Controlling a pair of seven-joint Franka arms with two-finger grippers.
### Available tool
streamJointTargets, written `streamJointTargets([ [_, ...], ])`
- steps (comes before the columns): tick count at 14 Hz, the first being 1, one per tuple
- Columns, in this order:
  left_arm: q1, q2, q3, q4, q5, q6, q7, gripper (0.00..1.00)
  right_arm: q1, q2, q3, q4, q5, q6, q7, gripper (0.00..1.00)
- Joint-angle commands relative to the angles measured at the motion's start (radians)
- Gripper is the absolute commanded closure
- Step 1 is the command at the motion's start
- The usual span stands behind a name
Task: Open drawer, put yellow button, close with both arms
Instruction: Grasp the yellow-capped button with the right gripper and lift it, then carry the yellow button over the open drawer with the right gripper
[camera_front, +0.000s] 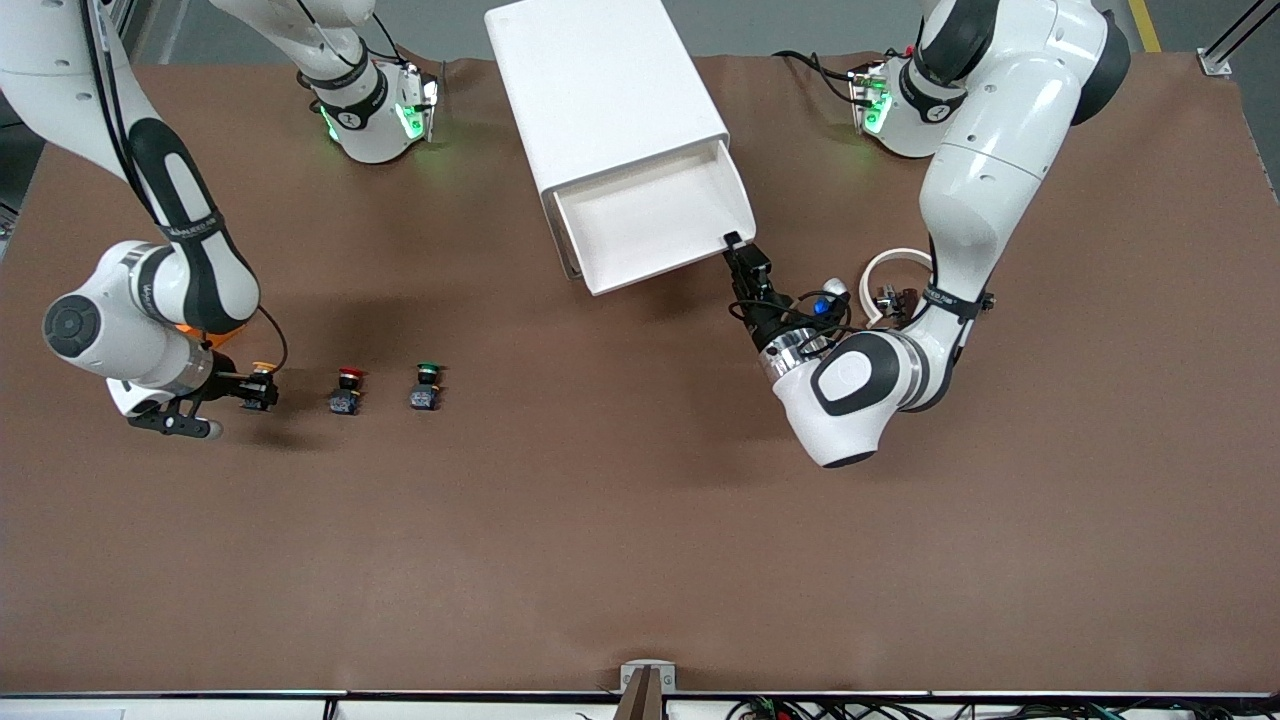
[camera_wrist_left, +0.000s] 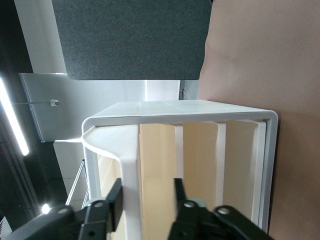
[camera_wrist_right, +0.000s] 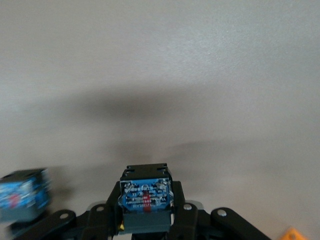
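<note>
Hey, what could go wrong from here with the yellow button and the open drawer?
The right gripper pinches the yellow button by its body only, so it might slip in transit. The red button sits close beside, easily knocked. The left gripper straddles the drawer front; any pull could shift the cabinet.

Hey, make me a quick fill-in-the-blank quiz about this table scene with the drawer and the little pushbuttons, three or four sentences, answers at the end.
1. The right gripper is shut on the button with the ____ cap.
2. The drawer of the white cabinet is ____.
3. The left gripper has its fingers around the drawer's ____ wall.
4. The green button stands beside the ____ button.

Answers: yellow; open; front; red
</note>
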Motion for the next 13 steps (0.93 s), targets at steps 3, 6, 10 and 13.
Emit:
streamJointTargets([
  [3, 0.0, 0.02, 0.004, 0.025, -0.017, -0.008, 0.001, 0.0, 0.129, -0.101, 0.003, 0.167, 0.027, -0.377, 0.285, 1.0],
  [6, 0.0, 0.018, -0.003, 0.025, -0.069, -0.023, 0.003, 0.0, 0.196, -0.153, 0.003, 0.262, 0.117, -0.57, 0.465, 1.0],
  [10, 0.002, 0.013, -0.017, 0.025, -0.112, -0.061, 0.006, 0.0, 0.294, -0.248, 0.003, 0.286, 0.165, -0.675, 0.759, 1.0],
  [13, 0.003, 0.012, -0.011, 0.025, -0.1, -0.066, 0.012, 0.0, 0.441, -0.297, 0.003, 0.277, 0.167, -0.687, 1.035, 1.0],
])
